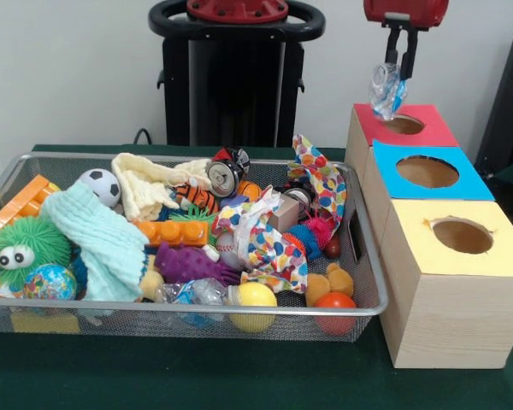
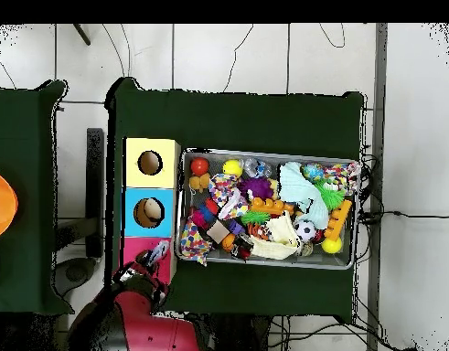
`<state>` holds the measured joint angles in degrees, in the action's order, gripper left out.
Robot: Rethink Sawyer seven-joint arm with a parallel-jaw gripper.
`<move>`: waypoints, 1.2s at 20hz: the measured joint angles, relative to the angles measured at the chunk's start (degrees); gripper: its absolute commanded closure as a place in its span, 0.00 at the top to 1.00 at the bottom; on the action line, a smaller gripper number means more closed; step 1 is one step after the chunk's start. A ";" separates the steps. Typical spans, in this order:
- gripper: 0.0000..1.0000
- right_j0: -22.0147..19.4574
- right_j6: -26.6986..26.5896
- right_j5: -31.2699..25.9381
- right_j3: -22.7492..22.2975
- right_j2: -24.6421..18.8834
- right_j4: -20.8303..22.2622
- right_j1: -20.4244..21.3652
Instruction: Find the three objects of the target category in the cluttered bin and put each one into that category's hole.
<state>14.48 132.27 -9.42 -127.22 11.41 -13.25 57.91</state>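
My gripper [image 1: 398, 72] hangs at the top right, shut on a crushed clear plastic bottle with a blue label [image 1: 386, 90]. It holds the bottle just above the round hole of the red-topped box [image 1: 427, 128]. In the overhead view the gripper [image 2: 151, 260] and bottle [image 2: 158, 252] are over the red box [image 2: 134, 247]. The wire mesh bin [image 1: 188, 305] stands to the left, full of toys. Another crushed clear bottle [image 1: 191, 295] lies at the bin's front edge; it also shows in the overhead view [image 2: 256, 167].
A blue-topped box [image 1: 466, 182] and a yellow-topped box [image 1: 504, 252] stand in a row in front of the red one, each with a round hole. A crushed metal can [image 1: 224, 176], cloths, balls and orange bricks fill the bin. Green cloth covers the table [image 1: 239, 376].
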 measured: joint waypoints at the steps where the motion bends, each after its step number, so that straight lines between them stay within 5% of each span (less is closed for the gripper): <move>1: 0.00 0.14 0.00 0.00 0.33 0.03 0.01 -0.24; 24: 0.00 -1.60 0.00 15.75 0.98 -2.72 -0.01 -3.13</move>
<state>12.87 132.27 6.32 -126.24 8.69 -13.26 54.78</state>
